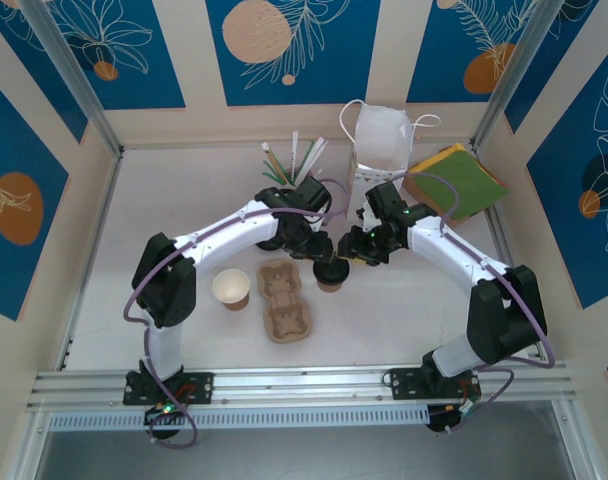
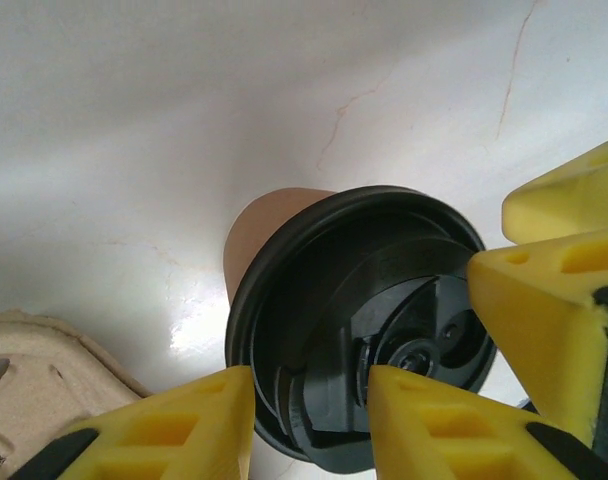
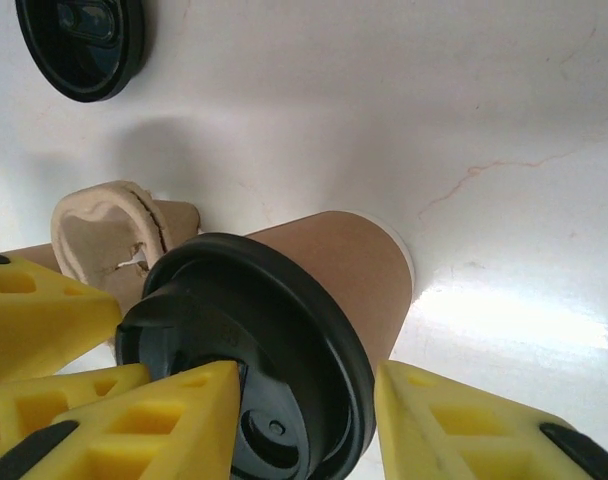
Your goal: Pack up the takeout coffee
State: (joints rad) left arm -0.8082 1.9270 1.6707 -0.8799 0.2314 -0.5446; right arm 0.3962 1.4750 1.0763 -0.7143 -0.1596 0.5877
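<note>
I see the takeout coffee point(image 1: 331, 274) standing upright on the white table point(image 1: 184, 200), lid on, just right of the pulp cup tray point(image 1: 284, 301) and in none of its slots. Both arms meet over it. The left gripper point(image 2: 309, 382) hangs above the lid with jaws slightly apart. The right gripper point(image 3: 304, 382) also has its jaws apart, one finger over the lid and one beside its rim.

Elbows bent, the white-and-black left arm point(image 1: 224, 225) and right arm point(image 1: 454, 255) lean in over the brown paper cup with round black plastic lid point(image 1: 331, 275). Left gripper point(image 2: 311, 385) sits above it, 2 yellow fingers point(image 2: 174, 430) parted; right gripper point(image 3: 306, 375) opposite, jaws parted too.
</note>
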